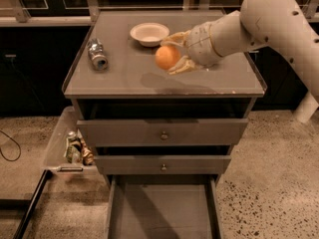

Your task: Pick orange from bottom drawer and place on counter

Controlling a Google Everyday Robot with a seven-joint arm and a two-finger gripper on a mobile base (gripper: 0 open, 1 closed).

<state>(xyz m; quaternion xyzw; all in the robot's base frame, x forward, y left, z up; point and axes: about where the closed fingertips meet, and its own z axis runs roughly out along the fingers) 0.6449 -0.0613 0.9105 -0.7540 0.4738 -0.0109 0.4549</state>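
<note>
End effector clasping orange over counter, bowl near

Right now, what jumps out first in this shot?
The bright orange stands out, clasped in the gripper over the middle of the counter, just in front of the white bowl. Next comes the bottom drawer, pulled wide open at the foot of the cabinet. A can lies on the counter's left side.
</note>
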